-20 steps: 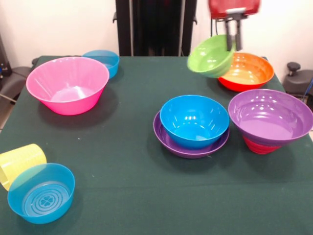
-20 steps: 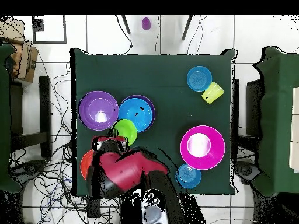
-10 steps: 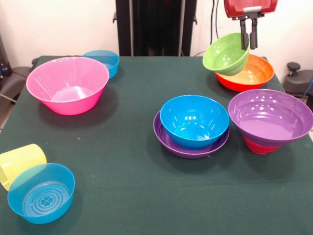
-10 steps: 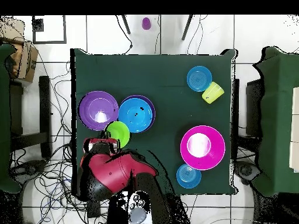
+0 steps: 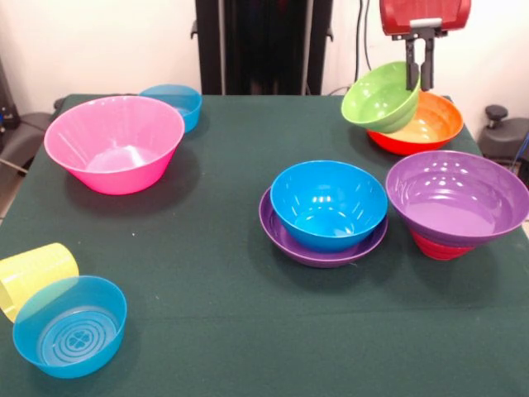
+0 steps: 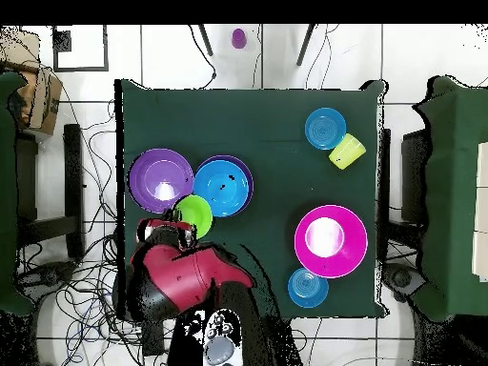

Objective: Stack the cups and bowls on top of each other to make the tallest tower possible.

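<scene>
Your pincer [image 5: 419,73] is pinching the rim of the green bowl [image 5: 381,97], one finger inside the wall and one outside, holding it tilted in the air just above the orange bowl [image 5: 421,124] at the counter's [image 5: 215,248] far right in the front view. Judge the green bowl as light, stiff and glossy: a thin plastic shell that will swing and could slip in a rim pinch, so keep the hold on the rim wall, since the rounded body is too wide and slick to span. From the green bowl, at about 7 o'clock in the front view, the blue bowl [image 5: 329,203] sits nested in a wide purple bowl [image 5: 285,234]; at about 5 o'clock a second purple bowl [image 5: 457,196] rests on a red bowl [image 5: 438,246]. Well apart at 9 o'clock stand the pink bowl [image 5: 114,143] and, behind it, a translucent blue bowl [image 5: 175,102]. Far off at 8 o'clock the ribbed yellow cup [image 5: 33,273] lies on its side, touching another translucent blue bowl [image 5: 69,326]. All look equally light and slippery.
</scene>
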Available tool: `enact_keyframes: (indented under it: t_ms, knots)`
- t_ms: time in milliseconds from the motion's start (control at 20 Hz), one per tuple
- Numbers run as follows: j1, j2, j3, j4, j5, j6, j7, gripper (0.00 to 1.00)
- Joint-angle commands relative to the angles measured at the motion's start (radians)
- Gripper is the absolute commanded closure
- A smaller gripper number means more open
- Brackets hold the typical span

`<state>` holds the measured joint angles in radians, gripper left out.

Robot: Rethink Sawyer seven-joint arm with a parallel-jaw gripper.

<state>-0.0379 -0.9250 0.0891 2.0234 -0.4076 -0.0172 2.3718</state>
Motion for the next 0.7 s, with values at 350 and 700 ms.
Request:
enact_keyframes:
  t_ms: [350,700]
  knots:
    - [0.214,0.098,-0.166,-0.208,0.264,0.053,0.166,1.0]
    - [0.266,0.14,-0.216,-0.25,0.354,0.051,0.143,1.0]
